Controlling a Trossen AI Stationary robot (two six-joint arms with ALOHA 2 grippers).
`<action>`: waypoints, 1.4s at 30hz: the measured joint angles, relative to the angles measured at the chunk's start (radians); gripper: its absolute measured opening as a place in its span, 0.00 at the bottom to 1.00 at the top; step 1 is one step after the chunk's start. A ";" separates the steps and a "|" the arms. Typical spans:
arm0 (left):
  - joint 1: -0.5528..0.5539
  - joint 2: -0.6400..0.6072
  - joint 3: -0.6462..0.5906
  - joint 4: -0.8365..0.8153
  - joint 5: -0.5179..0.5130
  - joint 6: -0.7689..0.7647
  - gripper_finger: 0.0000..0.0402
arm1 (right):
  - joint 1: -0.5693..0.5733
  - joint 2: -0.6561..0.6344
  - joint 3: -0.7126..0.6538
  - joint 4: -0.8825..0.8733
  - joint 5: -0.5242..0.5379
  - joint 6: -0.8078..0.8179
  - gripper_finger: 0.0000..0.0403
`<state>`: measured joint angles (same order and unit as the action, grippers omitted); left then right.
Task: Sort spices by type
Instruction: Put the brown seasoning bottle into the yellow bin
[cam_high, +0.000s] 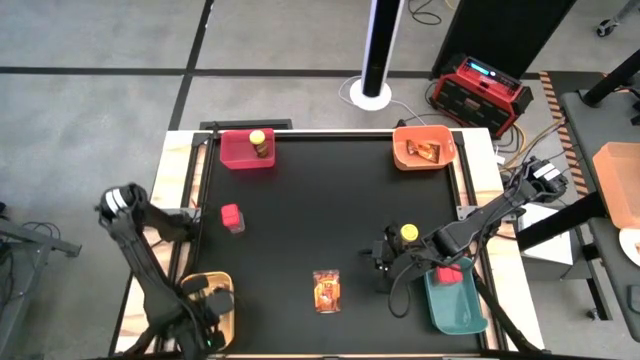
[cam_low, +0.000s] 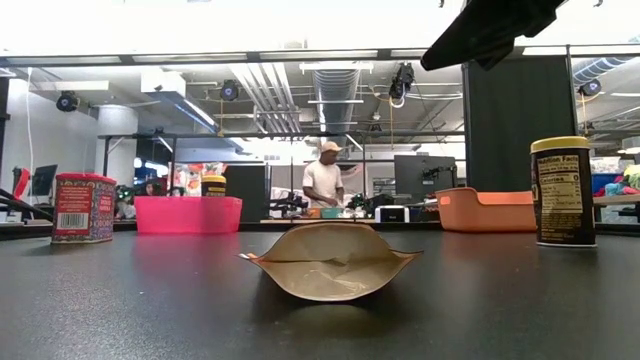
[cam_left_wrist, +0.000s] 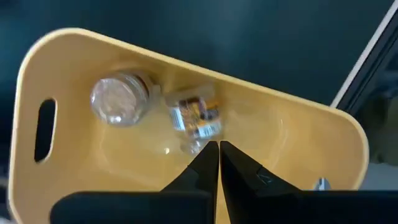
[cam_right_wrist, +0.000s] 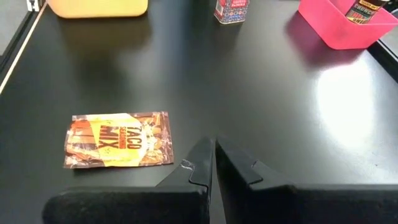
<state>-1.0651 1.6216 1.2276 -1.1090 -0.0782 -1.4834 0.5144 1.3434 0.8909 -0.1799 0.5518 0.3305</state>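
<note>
Black bench (cam_high: 300, 200) surface is carrying four bins at its corners: a pink bin (cam_high: 246, 150) at the far left, an orange bin (cam_high: 424, 148) at the far right, a yellow bin (cam_high: 207, 303) at the near left and a teal bin (cam_high: 455, 300) at the near right. Left end effector (cam_left_wrist: 218, 147) is hovering clenched over the yellow bin, where two tiny round jars (cam_left_wrist: 121, 99) are lying. Right end effector (cam_right_wrist: 214, 155) is hanging clenched above the bench near the taco mix packet (cam_high: 327, 290), which is lying flat toward the near edge. One yellow-lidded jar (cam_high: 408, 233) is standing beside the right arm, another (cam_high: 259, 143) is sitting in the pink bin. A red tin (cam_high: 232, 217) is standing near the left edge; a second red container (cam_high: 449, 273) is resting in the teal bin, and another packet (cam_high: 423, 151) is lying in the orange bin.
</note>
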 joint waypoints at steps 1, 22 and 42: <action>0.001 -0.030 -0.040 0.049 -0.008 0.000 0.00 | 0.000 0.000 0.000 0.003 0.000 0.000 0.03; 0.007 -0.105 -0.181 0.270 0.043 -0.291 0.01 | -0.002 0.000 0.000 0.016 -0.001 0.018 0.03; 0.009 0.014 -0.183 0.192 0.044 -0.243 0.48 | -0.002 0.000 0.000 0.033 -0.001 0.010 0.03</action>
<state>-1.0565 1.6354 1.0447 -0.9173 -0.0342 -1.7267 0.5121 1.3430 0.8907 -0.1468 0.5510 0.3410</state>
